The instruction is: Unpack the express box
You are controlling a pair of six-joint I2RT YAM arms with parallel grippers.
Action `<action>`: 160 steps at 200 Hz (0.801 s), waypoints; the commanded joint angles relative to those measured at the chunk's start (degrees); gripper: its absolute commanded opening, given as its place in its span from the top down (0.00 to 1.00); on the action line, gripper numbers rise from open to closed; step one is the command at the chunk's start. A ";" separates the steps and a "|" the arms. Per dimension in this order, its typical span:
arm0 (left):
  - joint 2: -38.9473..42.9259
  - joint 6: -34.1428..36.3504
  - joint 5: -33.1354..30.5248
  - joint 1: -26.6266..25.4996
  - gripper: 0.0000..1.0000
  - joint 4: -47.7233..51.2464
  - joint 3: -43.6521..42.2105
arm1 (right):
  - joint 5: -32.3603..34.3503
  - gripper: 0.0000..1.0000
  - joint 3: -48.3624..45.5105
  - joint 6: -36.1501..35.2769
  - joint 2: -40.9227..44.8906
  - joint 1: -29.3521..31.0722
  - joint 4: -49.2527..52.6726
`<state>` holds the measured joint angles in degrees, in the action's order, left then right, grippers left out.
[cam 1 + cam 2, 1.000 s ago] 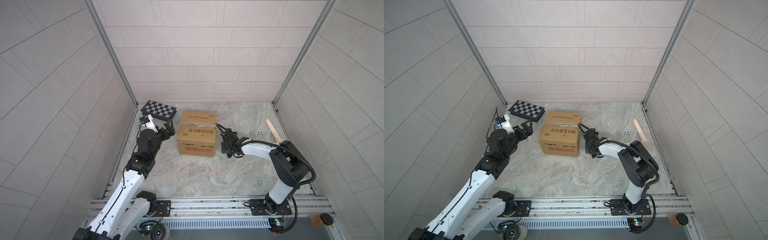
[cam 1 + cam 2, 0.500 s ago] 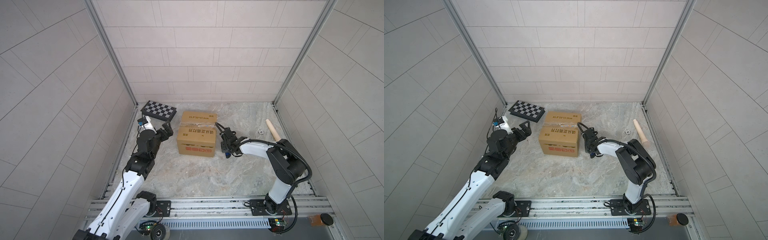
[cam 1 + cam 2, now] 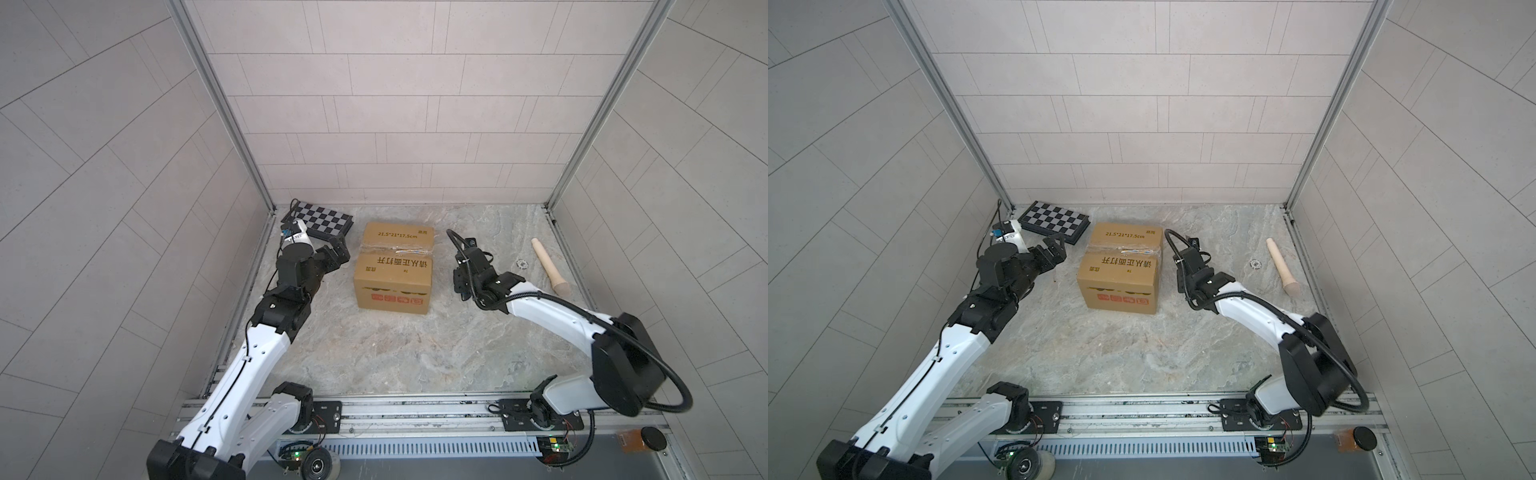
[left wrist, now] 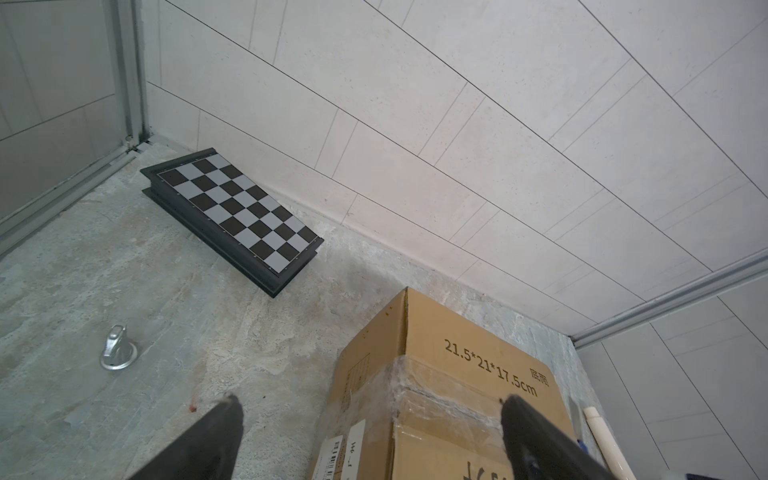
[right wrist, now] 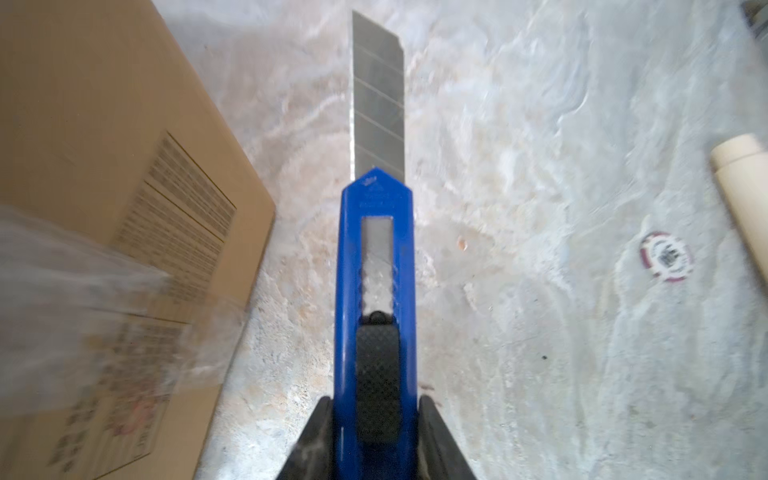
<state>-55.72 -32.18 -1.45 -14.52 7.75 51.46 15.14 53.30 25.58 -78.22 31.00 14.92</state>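
I count one express box (image 3: 392,270) (image 3: 1121,266), sitting upright on the marble floor (image 3: 395,353) a little toward 12 o'clock of centre. Its flaps are shut, and one strip of clear tape (image 3: 395,249) crosses the top seam. My two grippers flank it. My left gripper (image 3: 337,252) (image 3: 1054,248) (image 4: 370,400) hovers at the box's 9 o'clock, just beside it and apart from it. Its fingers are spread wide and hold nothing. From that wrist I see one fingertip (image 4: 230,405) over bare floor and the other over the box's top (image 4: 449,395). My right gripper (image 3: 460,286) (image 3: 1187,286) (image 5: 374,436) is at the box's 3 o'clock, near it but apart. It is clamped on the blue handle of one utility knife (image 5: 376,270). The segmented blade is pushed out over bare floor, and the box wall (image 5: 104,166) runs alongside it. One chequered board (image 3: 326,220) (image 3: 1054,218) (image 4: 237,212) lies flat at about 10 o'clock from the box, close to the back wall. Further out at the box's 3 o'clock are one round chip (image 3: 521,263) (image 3: 1255,263) (image 5: 667,257) and just past it one pale cylinder (image 3: 549,266) (image 3: 1282,266) (image 5: 744,187), lying flat near the right wall. My left wrist view alone shows one small silver metal piece (image 4: 118,349) standing on the floor, well apart from the box. I cannot place it in either top view.
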 commanded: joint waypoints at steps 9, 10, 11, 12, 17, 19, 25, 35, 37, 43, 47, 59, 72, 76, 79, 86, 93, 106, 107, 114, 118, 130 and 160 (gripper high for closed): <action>-4.97 3.21 9.19 -1.98 0.01 3.11 8.51 | 1.17 0.80 -1.86 -5.93 9.67 0.10 -3.17; -5.21 3.29 9.28 -2.17 0.01 3.26 8.89 | 1.14 0.80 -1.83 -5.91 9.88 0.10 -3.24; -5.42 3.41 9.36 -2.39 0.01 3.38 9.21 | 1.05 0.80 -1.77 -5.99 10.08 0.06 -3.28; -5.56 3.51 9.41 -2.72 0.01 3.49 9.50 | 0.95 0.80 -1.74 -6.08 10.35 0.09 -3.25; -6.43 4.19 9.53 -3.95 0.01 4.19 11.18 | 0.23 0.80 -1.48 -6.24 11.31 0.17 -3.27; -6.81 4.49 9.49 -4.53 0.02 4.51 11.99 | 0.00 0.80 -1.21 -6.36 11.57 0.19 -3.17; -7.97 5.11 9.22 -6.18 0.02 5.62 13.99 | -0.61 0.80 -0.51 -6.46 12.21 0.28 -2.64; -9.94 5.36 10.00 -8.47 0.02 6.35 16.99 | -1.50 0.81 0.98 -6.49 12.58 0.69 -1.60; -10.42 5.20 10.40 -8.89 0.03 6.28 17.46 | -1.75 0.81 1.18 -6.46 12.63 0.78 -1.50; -11.60 4.84 11.99 -10.04 0.03 5.75 18.54 | -2.32 0.81 1.80 -6.55 12.73 1.23 -1.43; -12.39 4.50 13.06 -10.79 0.04 5.15 19.13 | -2.60 0.81 2.15 -6.47 12.73 1.53 -1.51; -14.84 3.19 15.53 -13.14 0.04 3.03 20.06 | -3.32 0.81 2.80 -6.47 12.65 2.59 -2.20; -17.55 2.82 16.73 -16.30 0.06 2.27 21.65 | -4.07 0.81 3.48 -6.57 12.22 3.47 -2.78; -18.36 2.71 16.89 -16.96 0.07 2.34 22.23 | -4.27 0.81 3.75 -6.55 12.01 3.75 -2.88; -18.93 2.67 17.11 -17.49 0.07 2.28 22.66 | -4.36 0.81 3.85 -6.65 11.83 3.92 -2.94; -20.07 2.66 17.60 -18.53 0.08 2.00 23.52 | -4.74 0.81 4.40 -6.75 11.49 4.41 -3.10; -20.99 2.42 18.05 -19.61 0.08 1.35 24.05 | -5.10 0.81 4.86 -7.06 11.13 4.78 -3.22; -22.57 2.37 18.15 -21.36 0.09 1.04 24.98 | -5.60 0.82 5.52 -7.46 10.73 5.59 -3.70; -22.67 2.38 18.19 -21.48 0.10 1.08 25.04 | -5.71 0.82 5.55 -7.52 10.72 5.62 -3.77; -23.53 2.14 18.39 -21.96 0.11 1.11 25.38 | -6.03 0.82 5.69 -7.62 10.58 5.94 -4.18; -23.98 1.92 18.67 -22.15 0.12 0.91 25.42 | -6.24 0.82 5.74 -7.65 10.54 6.06 -4.41; -25.14 0.73 19.91 -22.47 0.13 -0.33 25.33 | -6.53 0.82 5.78 -7.63 10.39 6.59 -5.19; -28.13 -0.89 22.01 -23.77 0.19 -2.30 26.56 | -7.16 0.82 6.14 -7.72 9.67 7.64 -6.20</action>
<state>-82.30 -31.68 18.11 -37.45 8.73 74.94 8.86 57.89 18.63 -67.90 37.76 10.87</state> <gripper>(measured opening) 0.833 0.320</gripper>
